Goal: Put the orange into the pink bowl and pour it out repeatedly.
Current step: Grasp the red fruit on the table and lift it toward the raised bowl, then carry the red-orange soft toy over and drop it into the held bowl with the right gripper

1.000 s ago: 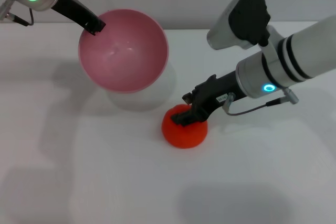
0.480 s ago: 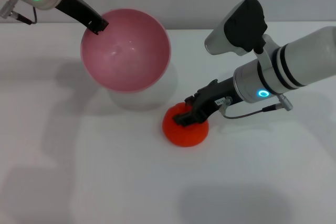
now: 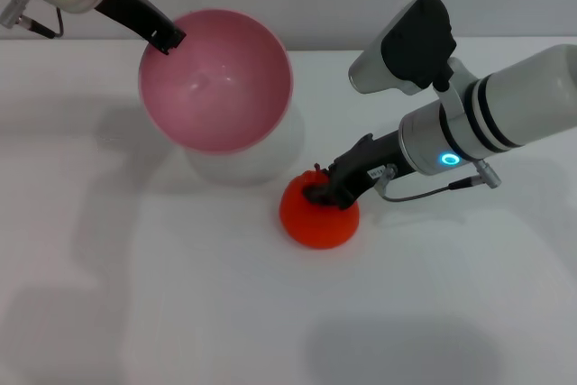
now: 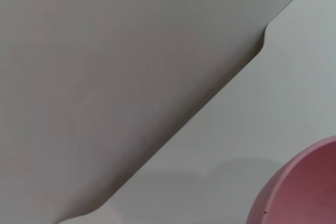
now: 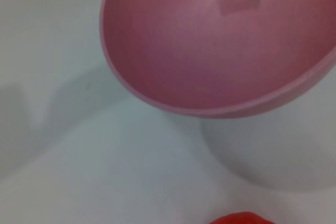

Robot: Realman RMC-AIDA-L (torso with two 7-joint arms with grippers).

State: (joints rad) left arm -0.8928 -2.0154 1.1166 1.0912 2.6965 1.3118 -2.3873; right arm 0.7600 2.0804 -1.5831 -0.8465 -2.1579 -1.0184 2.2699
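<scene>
Head view shows the right gripper (image 3: 321,194) down on the orange (image 3: 318,216), not yet bowled, while the left gripper (image 3: 168,41) grips the empty, raised pink bowl (image 3: 215,80).

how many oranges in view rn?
1. The orange sits on the white table, beside the raised pink bowl, with the right gripper on its top. The bowl looks empty.

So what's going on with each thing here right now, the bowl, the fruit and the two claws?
pink bowl: empty, held off the table by its rim, tipped toward the orange.
orange: on the white table, outside the bowl, gripper on its top.
left gripper: clamped on the bowl's far rim.
right gripper: down on the orange's top; whether the fingers have closed is unclear.
</scene>
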